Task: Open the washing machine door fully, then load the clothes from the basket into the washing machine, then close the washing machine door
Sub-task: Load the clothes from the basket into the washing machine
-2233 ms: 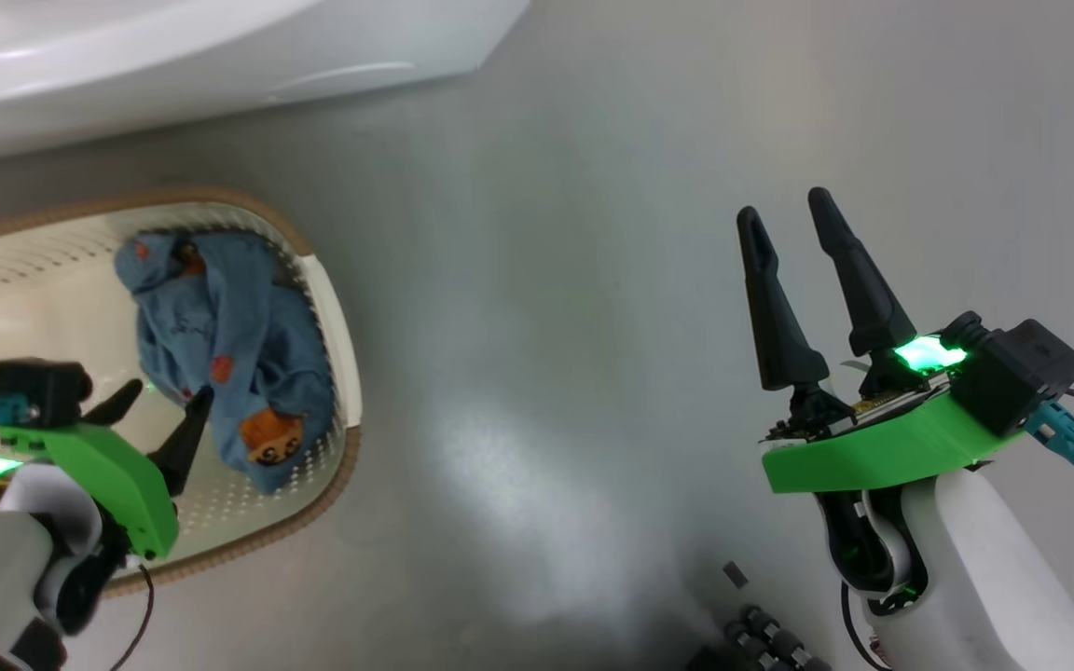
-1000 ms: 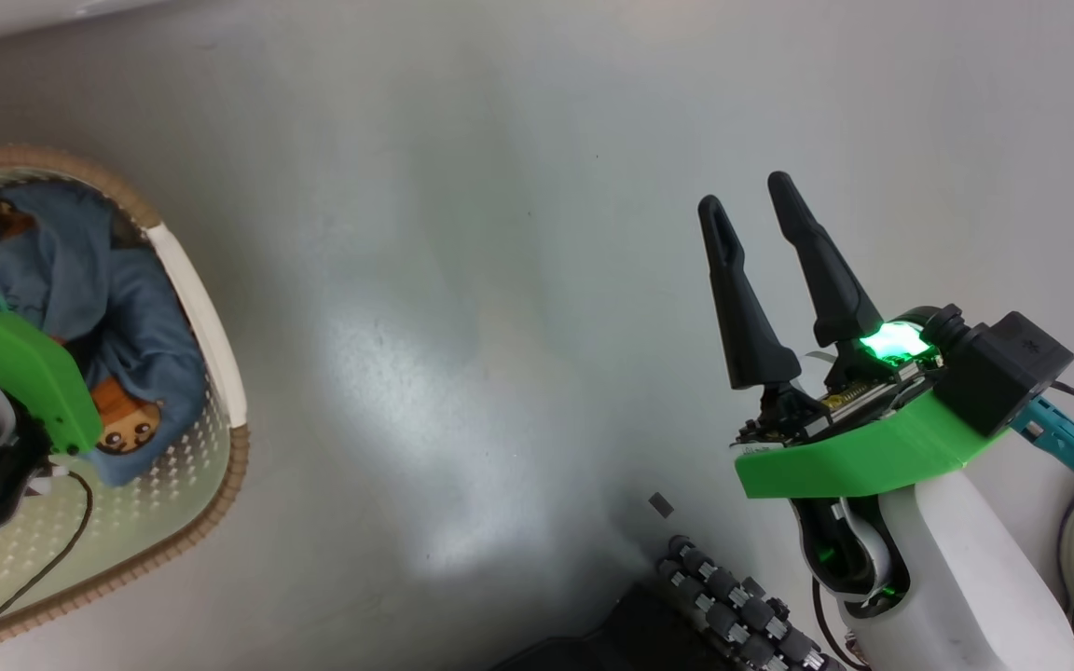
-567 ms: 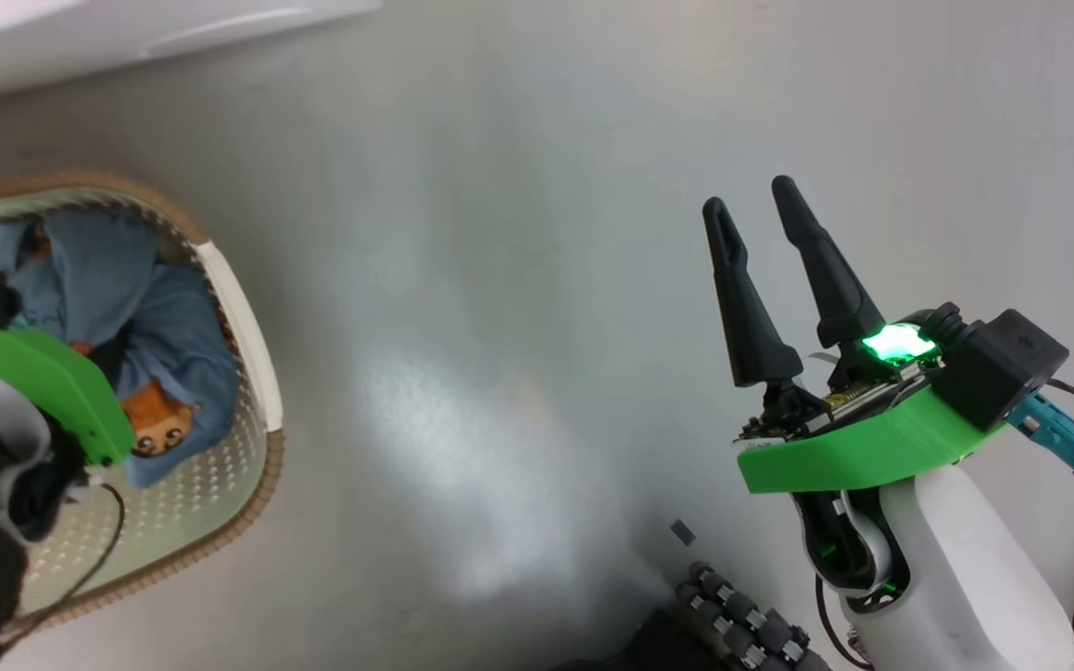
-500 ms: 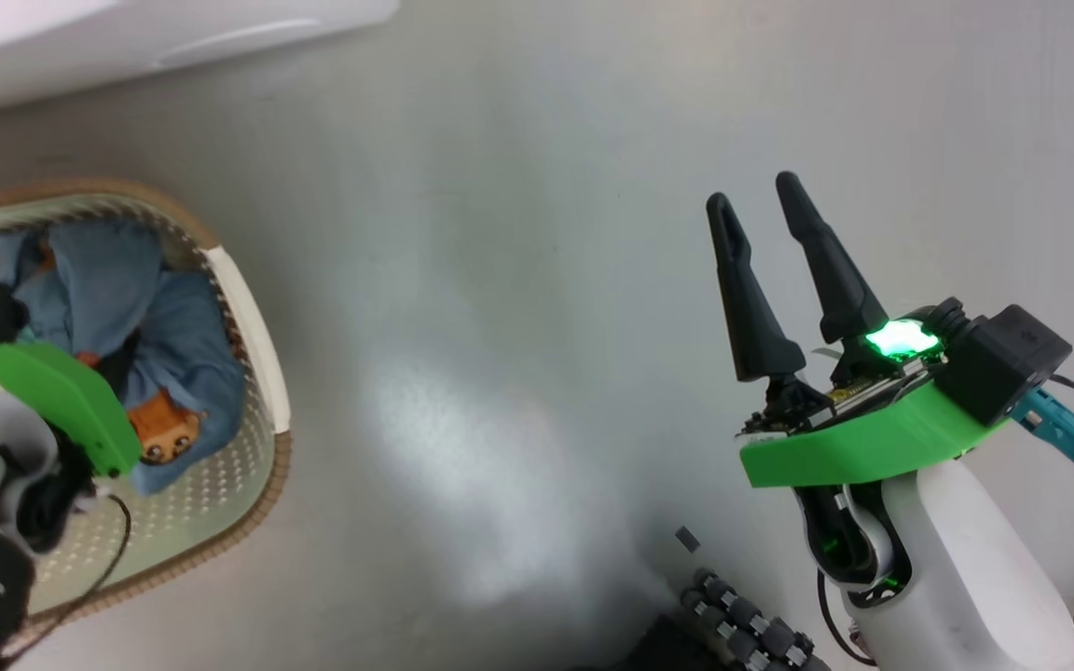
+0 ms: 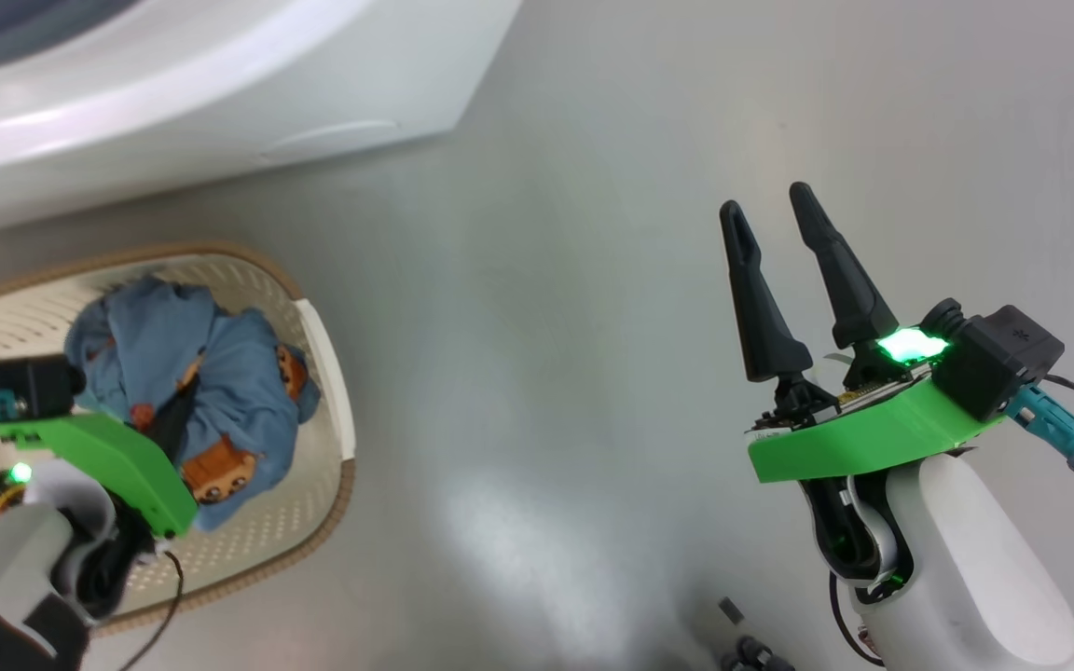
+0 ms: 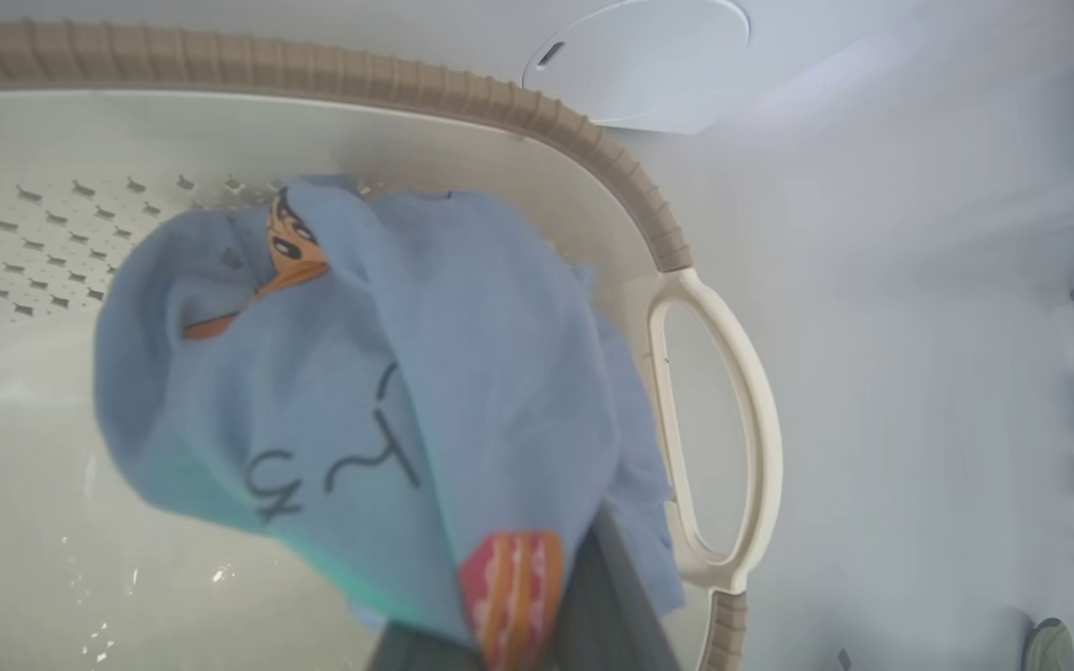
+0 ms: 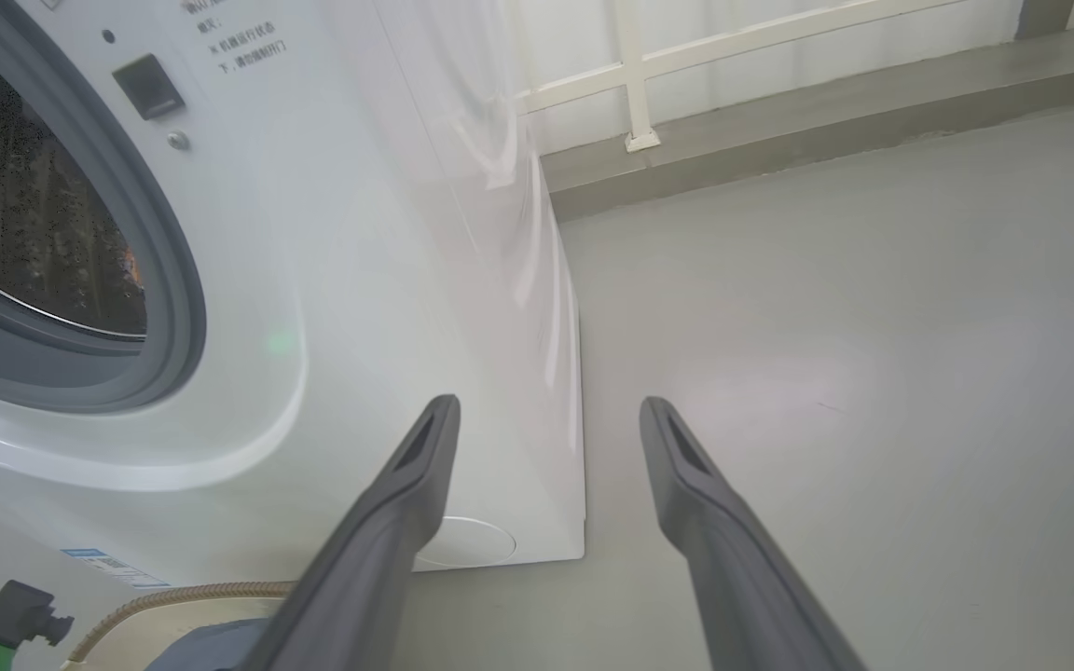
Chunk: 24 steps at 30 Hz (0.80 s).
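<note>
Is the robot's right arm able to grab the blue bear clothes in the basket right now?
Probably not from there. The open right gripper hangs over the grey floor, well apart from the cream perforated plastic basket, and the left gripper looks shut on the light-blue bear-print fabric clothes.

The left gripper (image 5: pixel 173 419) reaches down into the basket (image 5: pixel 343 485), its dark fingers closed on the bunched light-blue, bear-print clothes (image 5: pixel 239 373). Just beyond it stands the white washing machine (image 5: pixel 220 102). Well off to its right, the right gripper (image 5: pixel 770 200) hangs over the bare grey floor (image 5: pixel 546 326), fingers spread apart.
</note>
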### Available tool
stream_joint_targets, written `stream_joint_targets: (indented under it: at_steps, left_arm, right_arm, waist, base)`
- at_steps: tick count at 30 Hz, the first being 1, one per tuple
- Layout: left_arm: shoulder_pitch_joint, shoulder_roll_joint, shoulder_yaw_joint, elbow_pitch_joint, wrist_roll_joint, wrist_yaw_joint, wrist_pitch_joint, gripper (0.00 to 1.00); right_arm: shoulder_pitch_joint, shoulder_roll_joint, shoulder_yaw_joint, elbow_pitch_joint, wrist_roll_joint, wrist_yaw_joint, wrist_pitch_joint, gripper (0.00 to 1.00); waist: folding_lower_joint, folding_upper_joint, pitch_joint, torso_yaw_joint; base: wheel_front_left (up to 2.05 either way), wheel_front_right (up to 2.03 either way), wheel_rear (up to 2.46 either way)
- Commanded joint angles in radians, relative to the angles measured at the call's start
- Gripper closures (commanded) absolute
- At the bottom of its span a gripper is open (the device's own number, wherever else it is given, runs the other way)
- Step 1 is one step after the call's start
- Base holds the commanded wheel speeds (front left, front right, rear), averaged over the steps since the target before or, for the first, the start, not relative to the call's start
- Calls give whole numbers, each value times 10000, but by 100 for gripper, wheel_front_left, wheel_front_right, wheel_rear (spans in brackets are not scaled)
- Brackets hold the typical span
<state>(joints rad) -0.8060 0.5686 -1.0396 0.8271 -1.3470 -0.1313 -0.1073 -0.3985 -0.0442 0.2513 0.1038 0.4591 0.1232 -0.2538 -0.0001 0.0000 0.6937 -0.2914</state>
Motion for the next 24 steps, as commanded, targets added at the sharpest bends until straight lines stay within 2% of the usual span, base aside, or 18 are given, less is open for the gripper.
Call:
stream_joint_targets:
  at_steps: [1,10,17,20,24]
  left_arm:
    - [306,266,156,-241,-139,6,-255,100]
    - [906,238,-1,-933,-437,6,-1195,100]
    - [1175,178,206,-1397,-232,6,-1510,100]
    - [1364,100,754,-1600,-77,6,-1536,100]
    - [1855,-73,1870,-1907,672,6,-1541,100]
  right_arm:
    - [375,-60,77,-136,-143,75,-80,0]
    - [683,-60,-183,318,-383,75,-80,0]
    - [892,-60,-289,644,-510,75,-80,0]
    - [993,-60,-355,774,-549,75,-80,0]
    - [1158,-60,-416,944,-617,75,-80,0]
  waist:
    - [1,0,-743,390]
    - [1,0,-2086,858]
    - [1,0,-2972,1257]
    - [1,0,-3421,1409]
    - [1,0,-4037,1589]
  base:
    - [0,0,0]
    - [0,0,0]
    - [0,0,0]
    - [0,0,0]
    - [0,0,0]
